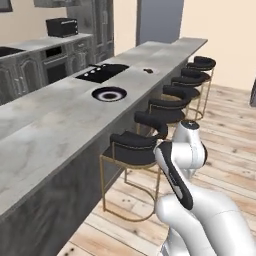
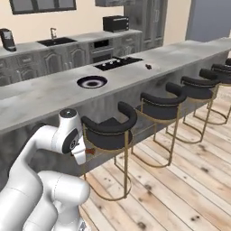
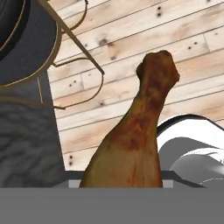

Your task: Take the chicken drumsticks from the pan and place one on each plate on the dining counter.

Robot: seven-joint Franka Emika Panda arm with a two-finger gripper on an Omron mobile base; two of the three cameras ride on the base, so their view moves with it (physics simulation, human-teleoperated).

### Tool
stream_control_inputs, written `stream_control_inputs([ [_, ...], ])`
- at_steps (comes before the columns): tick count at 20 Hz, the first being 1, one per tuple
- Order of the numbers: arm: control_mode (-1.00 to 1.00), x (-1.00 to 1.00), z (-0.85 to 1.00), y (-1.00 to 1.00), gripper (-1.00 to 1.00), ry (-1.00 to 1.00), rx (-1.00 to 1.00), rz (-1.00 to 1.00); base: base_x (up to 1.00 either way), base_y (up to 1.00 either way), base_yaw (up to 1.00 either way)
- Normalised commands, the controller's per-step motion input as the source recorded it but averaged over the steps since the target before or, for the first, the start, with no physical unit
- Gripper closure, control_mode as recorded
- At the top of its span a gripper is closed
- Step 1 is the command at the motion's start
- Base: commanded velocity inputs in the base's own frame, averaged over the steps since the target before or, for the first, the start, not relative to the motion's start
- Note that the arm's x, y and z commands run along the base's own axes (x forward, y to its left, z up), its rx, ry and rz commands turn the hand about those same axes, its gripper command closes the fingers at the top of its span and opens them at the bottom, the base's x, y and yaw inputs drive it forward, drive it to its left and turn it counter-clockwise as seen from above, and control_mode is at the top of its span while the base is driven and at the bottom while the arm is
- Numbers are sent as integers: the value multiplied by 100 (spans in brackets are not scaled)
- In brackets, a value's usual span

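Hand view: one chicken drumstick (image 3: 135,140) rises straight out from the gripper, thick end at the bottom edge, knobby bone end pointing away over the wooden floor (image 3: 131,52). Fingertips themselves are hidden behind the meat, but the jaws look clamped on the drumstick, which hangs in the air clear of any surface.

Arm is folded low, in front of the dining counter (image 1: 60,120), on the stool side. In the right base view the hand points down beside the nearest bar stool (image 2: 110,131), with a sliver of orange just under it. That stool's dark seat and gold frame also sit in the top-left of the hand view.

On the counter top: dark-rimmed plate (image 1: 109,94) with white ring, left of the stool row, about mid-length. It looks bare. Farther along, the black hob (image 1: 102,72) is set in the worktop, and just past it to the right a small dark object (image 1: 148,70) lies on the counter, too small to identify.

Back wall: toaster (image 2: 115,23) on the far cabinets, sink (image 2: 56,41) to its left.
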Motion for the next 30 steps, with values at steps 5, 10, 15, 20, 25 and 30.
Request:
stream_control_inputs([
  [5,100,0,0,0,100,0,0,0,42,-72,48],
  [10,100,0,0,0,100,0,0,0,58,-39,37],
  [15,100,0,0,0,100,0,0,0,63,-15,30],
  [20,100,0,0,0,100,0,0,0,71,-9,29],
  [25,100,0,0,0,100,0,0,0,70,-25,34],
  [30,100,0,0,0,100,0,0,0,51,-38,38],
])
